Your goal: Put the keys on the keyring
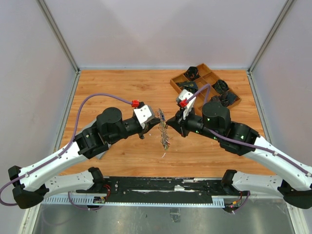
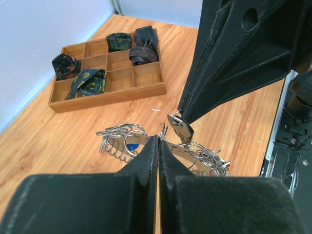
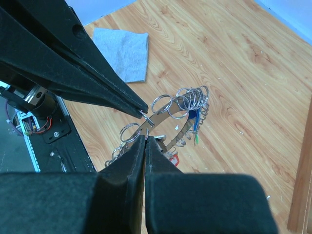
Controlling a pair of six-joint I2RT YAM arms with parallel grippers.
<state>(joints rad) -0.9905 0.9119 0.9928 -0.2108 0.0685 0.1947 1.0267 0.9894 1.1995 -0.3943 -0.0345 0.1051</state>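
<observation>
Wooden table (image 1: 122, 87): light plank surface, boxed in by pale panels (image 1: 29, 73) on left, far and right sides.

Left arm (image 1: 87, 141) and right arm (image 1: 239, 134): reaching in from near edge, bent toward each other, meeting over centre of surface.

Wooden compartment tray (image 2: 112, 96): flat in far right corner of table, with dark patterned fabric rolls (image 2: 88, 82) sitting in several compartments.

Grey cloth (image 3: 122, 51): flat on surface toward near left corner, partly under left arm in top view.

Left gripper (image 2: 158, 144): fingers pressed fully together, pinching small split ring on band of keyring (image 1: 164, 132) from its left side.

Right gripper (image 3: 145, 141): fingers also pressed tight, tip clamped on small ring of one silver key (image 2: 179, 129) right against the band. Tips of both grippers almost touching.

Keyring: over centre of table, between the two grippers, held on edge and seen as a thin line from above, running far to near. Low end hangs clear of surface. Big silver band, crowded with small split rings.

Keys (image 2: 207, 158): bunched round the band, too tangled to count.

Blue tag (image 3: 193, 119), green tag (image 3: 196, 140), red tag (image 3: 174, 158): small, dangling off the ring.
</observation>
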